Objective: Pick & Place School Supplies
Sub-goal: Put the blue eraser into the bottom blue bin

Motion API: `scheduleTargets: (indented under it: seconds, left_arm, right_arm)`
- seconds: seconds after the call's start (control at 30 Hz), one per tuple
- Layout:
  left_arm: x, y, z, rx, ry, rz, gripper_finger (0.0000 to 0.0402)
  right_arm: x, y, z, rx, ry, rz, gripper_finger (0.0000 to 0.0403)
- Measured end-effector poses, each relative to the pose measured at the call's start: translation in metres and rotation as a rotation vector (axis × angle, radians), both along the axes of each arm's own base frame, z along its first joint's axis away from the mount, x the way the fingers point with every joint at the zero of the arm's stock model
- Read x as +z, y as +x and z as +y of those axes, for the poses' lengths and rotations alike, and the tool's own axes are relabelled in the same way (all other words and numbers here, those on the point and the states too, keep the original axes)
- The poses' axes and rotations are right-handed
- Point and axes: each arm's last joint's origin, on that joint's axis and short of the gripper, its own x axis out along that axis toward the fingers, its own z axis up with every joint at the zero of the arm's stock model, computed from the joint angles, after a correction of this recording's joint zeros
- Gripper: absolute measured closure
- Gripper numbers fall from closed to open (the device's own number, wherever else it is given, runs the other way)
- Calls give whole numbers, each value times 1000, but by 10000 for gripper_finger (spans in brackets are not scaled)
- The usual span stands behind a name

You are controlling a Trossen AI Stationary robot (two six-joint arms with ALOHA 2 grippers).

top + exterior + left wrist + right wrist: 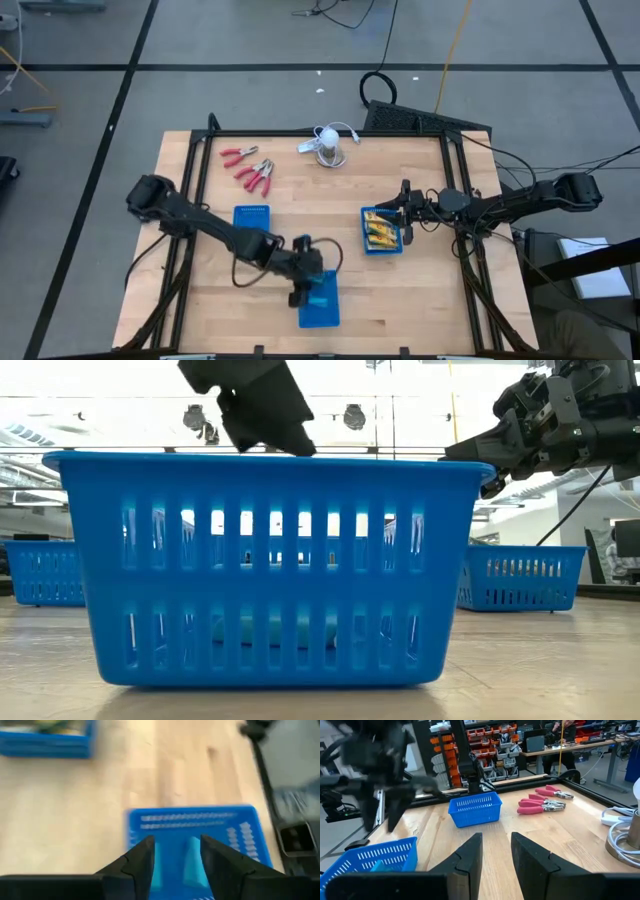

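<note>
Left gripper hangs over the near basket, fingers parted, empty; blue blocks lie below it, so drop looks done. Next: reach for pliers beyond. Right gripper waits, slightly open, beside the box basket.

Slotted plastic basket, wooden table

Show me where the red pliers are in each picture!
High view: the red pliers lie at the table's far left part, behind the basket at the table's middle left.
Low view: not in it; the front basket fills the picture.
Left wrist view: not in it.
Right wrist view: the pliers lie right of a basket.
Shared landmark: that basket beside the pliers, in the high and right wrist views.
</note>
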Motion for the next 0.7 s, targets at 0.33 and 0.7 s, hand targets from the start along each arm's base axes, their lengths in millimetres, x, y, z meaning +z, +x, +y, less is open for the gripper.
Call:
scheduleTargets:
  seconds: [0.33,0.7]
  left_arm:
    - [4,-10,39,335,39,144,253]
    - [-25,-5,72,681,-12,299,254]
  right_arm:
    - [0,0,0,2,0,3,310]
    - [-2,0,0,0,0,20,310]
